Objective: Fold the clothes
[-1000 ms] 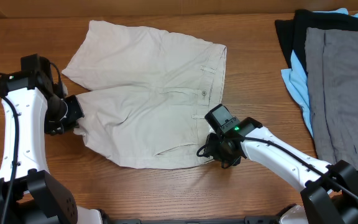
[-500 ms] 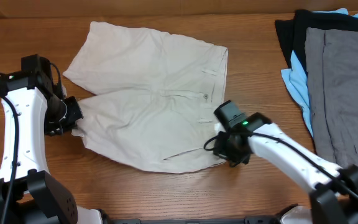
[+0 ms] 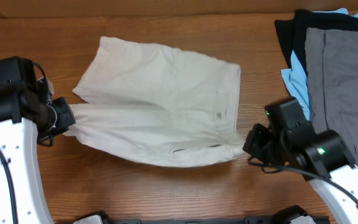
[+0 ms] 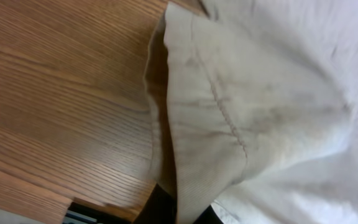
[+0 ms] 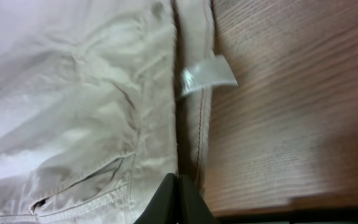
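Note:
The clothes (image 3: pixel 160 106), pale beige shorts, lie spread across the middle of the table with their near edge pulled up and stretched between my two grippers. My left gripper (image 3: pixel 66 118) is shut on the hem of the near leg at the left. In the left wrist view that hem (image 4: pixel 204 124) runs down into the dark fingers of the left gripper (image 4: pixel 179 214). My right gripper (image 3: pixel 248 146) is shut on the near waistband corner at the right. The right wrist view has the right gripper (image 5: pixel 178 196) pinched on the waistband, below a small white label (image 5: pixel 207 74).
A pile of black, light-blue and grey garments (image 3: pixel 340 87) lies at the right end of the wooden table (image 3: pixel 166 193), just behind my right arm. In front of the shorts the wood shows bare.
The right gripper shut on the waistband corner and pulled right and up. The left arm rose with the hem. The shorts slid to the right and their near edge came off the table.

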{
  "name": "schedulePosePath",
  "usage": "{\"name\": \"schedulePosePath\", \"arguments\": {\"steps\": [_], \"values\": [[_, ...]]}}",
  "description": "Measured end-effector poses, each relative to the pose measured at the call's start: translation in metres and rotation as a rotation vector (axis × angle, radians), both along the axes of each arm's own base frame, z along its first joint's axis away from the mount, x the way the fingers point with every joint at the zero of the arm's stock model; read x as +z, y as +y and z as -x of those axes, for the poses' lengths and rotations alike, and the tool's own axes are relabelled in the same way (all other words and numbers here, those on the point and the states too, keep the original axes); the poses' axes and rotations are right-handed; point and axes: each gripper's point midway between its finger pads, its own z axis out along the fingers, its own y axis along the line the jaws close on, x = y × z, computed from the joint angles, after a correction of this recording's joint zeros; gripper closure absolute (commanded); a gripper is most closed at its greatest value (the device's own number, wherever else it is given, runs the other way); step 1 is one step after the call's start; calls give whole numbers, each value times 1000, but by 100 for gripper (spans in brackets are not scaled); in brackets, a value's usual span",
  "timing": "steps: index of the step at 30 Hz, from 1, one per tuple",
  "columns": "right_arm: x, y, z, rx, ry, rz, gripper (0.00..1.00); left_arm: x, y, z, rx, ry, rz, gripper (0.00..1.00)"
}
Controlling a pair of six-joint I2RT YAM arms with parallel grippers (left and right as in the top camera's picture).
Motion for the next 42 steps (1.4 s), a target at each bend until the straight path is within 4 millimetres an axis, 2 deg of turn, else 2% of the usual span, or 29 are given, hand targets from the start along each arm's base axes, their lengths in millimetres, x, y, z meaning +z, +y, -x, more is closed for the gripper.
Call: {"name": "schedulePosePath", "arguments": {"steps": [4,8,10,15,17,18,19,28,30,34,39,42], "values": [[21,-4,9,-1,-46,-14,96,14,-2,6,0,-59,-17,96],[22,-10,7,-17,-61,17,96,24,-1,3,0,-117,-34,96],[18,-12,1,-26,-56,42,96,25,1,-3,0,-134,-38,96],[-1,-13,-35,-53,-42,93,96,15,7,-26,6,-140,-35,96],[-10,-17,-52,-70,-37,106,96,6,11,-44,16,-147,-27,96],[-16,-20,-67,-78,-43,111,96,2,12,-55,15,-157,-25,96],[-17,-20,-69,-78,-42,113,96,-3,13,-65,12,-165,-19,96],[-38,-40,-153,-96,-192,152,96,-41,19,-181,-31,-369,52,96],[-44,-37,-168,-86,-220,151,96,-46,12,-207,-68,-439,83,96],[-58,-31,-182,-58,-224,139,94,-70,-10,-232,-129,-449,134,96],[-66,-16,-192,25,-240,94,67,-95,-61,-240,-235,-406,188,96],[-67,-9,-192,75,-246,70,58,-100,-84,-241,-279,-394,200,95]]}}
